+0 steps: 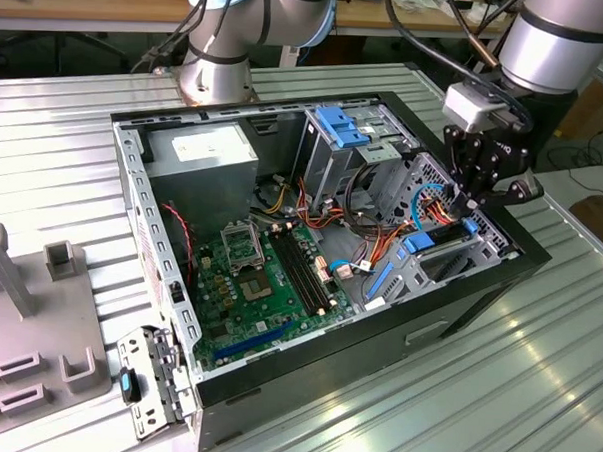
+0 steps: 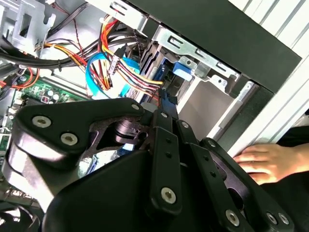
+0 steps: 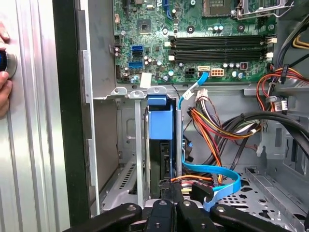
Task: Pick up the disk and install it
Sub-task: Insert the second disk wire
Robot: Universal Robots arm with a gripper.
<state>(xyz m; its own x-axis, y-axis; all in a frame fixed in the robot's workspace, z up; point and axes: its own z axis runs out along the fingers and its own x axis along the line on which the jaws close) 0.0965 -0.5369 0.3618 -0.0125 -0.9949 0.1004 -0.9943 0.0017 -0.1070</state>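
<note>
Hovering over the front corner of the open computer case [image 1: 134, 169], the gripper [image 1: 475, 199] hangs just above the lower drive bay [image 1: 450, 255], the slot nearest the case's front wall. The disk [image 3: 159, 126] sits edge-up inside that bay: in the first wrist view its bright blue carrier tab points toward the motherboard [image 3: 193, 38] and the dark drive body runs back from it toward the claw. In the exterior view the same blue rail [image 1: 421, 241] shows slanting down into the bay, so I'd say the disk is in its slot, though whether it is pushed fully home I can't see from here.

As for the claw, its black fingers [image 3: 166, 212] look drawn close together right at the disk's back end, among the orange and yellow power wires [image 3: 217, 128] and the blue data cable [image 3: 219, 174]. Whether they pinch the disk or merely rest near it, I cannot tell.

My guess is the install step is at or near its finish. Seating it would call for a straight push along the bay's rails without snagging those wires beside the bay.

A person's hand [image 2: 263, 162] rests on the table [image 1: 535, 376] just outside the case's front wall.
</note>
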